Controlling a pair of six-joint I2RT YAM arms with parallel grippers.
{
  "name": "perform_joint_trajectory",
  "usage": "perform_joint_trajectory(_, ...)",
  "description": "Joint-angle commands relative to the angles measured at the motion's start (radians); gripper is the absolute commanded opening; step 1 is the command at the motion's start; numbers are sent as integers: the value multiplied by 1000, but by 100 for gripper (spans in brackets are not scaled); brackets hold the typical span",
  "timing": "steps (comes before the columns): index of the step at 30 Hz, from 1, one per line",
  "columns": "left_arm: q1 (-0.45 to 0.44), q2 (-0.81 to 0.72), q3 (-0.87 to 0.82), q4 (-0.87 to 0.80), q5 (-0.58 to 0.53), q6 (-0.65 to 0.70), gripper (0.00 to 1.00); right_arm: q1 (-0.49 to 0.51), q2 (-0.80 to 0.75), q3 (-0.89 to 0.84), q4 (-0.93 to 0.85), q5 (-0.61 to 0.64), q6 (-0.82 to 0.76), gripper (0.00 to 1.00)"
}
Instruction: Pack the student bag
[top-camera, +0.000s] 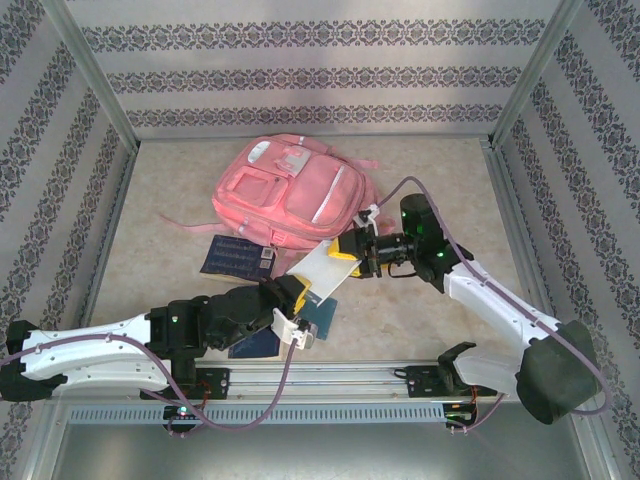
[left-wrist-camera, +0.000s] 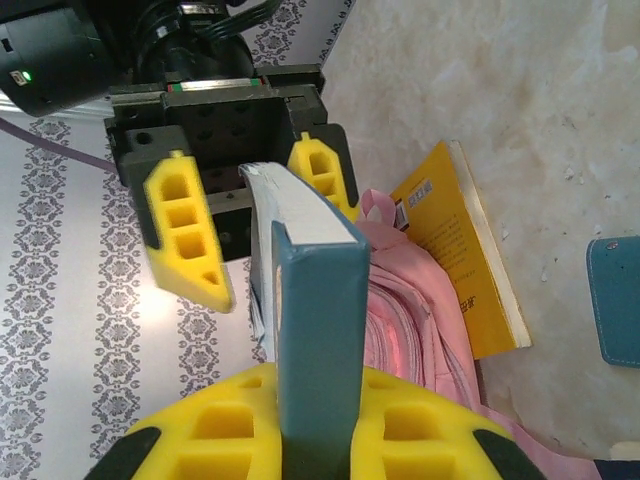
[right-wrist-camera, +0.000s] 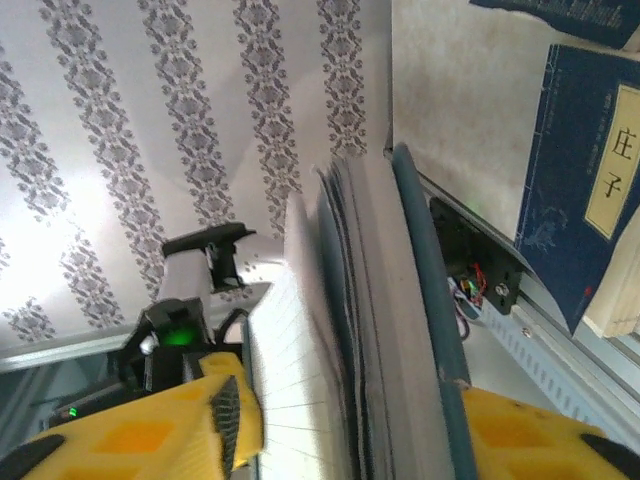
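1. Nearest, the left pincer (top-camera: 292, 305) is clamped on the spine end of a teal book (top-camera: 320, 270). In the left wrist view its yellow fingers (left-wrist-camera: 210, 430) press both covers.
2. Under that pincer a dark blue book (top-camera: 255, 345) lies flat on the bench (top-camera: 420, 320). The right wrist view shows a cream label with characters on its cover.
3. The teal book is held off the bench, slanting from the left pincer away and to the right, with its pale pages showing from above.
4. At the book's far end is the right pincer (top-camera: 352, 252), its jaws apart on either side of the book. From the left wrist view one finger (left-wrist-camera: 185, 225) stands clear of the pages and the other sits close against the cover.
5. A teal flat item (left-wrist-camera: 615, 300) lies on the bench to the right in the left wrist view.
6. A yellow book (left-wrist-camera: 460, 260) lies flat just beside the pink fabric.
7. A dark blue booklet (top-camera: 232, 256) lies left of the pincers, touching the bag's near left edge.
8. The student bag (top-camera: 285, 190) lies flat on the far middle of the bench, pocket side up, with a strap trailing left. The right pincer is just beside its near right corner.
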Motion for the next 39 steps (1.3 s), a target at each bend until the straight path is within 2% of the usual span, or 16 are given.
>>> perform_joint_trajectory(1,-13,-15,7,-31,28,-7,0,-7,-16,-45,83,-19,43,36)
perform_joint_trajectory(4,-15,-18,1,-55,42,-12,0,-59,-36,-80,84,-11,50,9)
perform_joint_trajectory(5,-15,-19,-1,-60,46,-18,3,-82,-46,-92,84,-8,54,5)
perform_joint_trajectory(6,-14,-20,-6,-60,47,-24,11,-110,-58,-101,79,-3,54,2)
perform_joint_trajectory(9,-14,-10,-16,-55,59,-55,34,-152,-84,-105,43,32,44,0)
perform_joint_trajectory(12,-12,19,-23,-15,73,-162,49,-178,-125,-106,-41,112,16,0)
perform_joint_trajectory(14,-6,53,-20,40,46,-284,60,-227,-167,-87,-185,190,-65,0)
perform_joint_trajectory(16,0,140,39,13,-29,-405,68,-272,-210,-36,-410,304,-178,0)
perform_joint_trajectory(19,53,337,243,-201,-60,-617,70,-288,-266,52,-630,516,-320,0)
perform_joint_trajectory(21,98,432,355,-291,-3,-725,69,-288,-287,98,-732,624,-385,0)
perform_joint_trajectory(25,194,536,503,-314,156,-937,68,-285,-310,155,-841,796,-477,0)
perform_joint_trajectory(30,361,615,634,-322,353,-1303,67,-269,-355,173,-826,906,-503,0)
perform_joint_trajectory(35,610,679,666,-313,557,-1653,66,-269,-457,115,-750,1013,-506,0)
perform_joint_trajectory(37,699,749,705,-323,688,-1715,66,-269,-472,84,-746,1012,-530,0)
perform_joint_trajectory(39,751,837,795,-395,743,-1704,66,-272,-469,62,-760,997,-557,0)
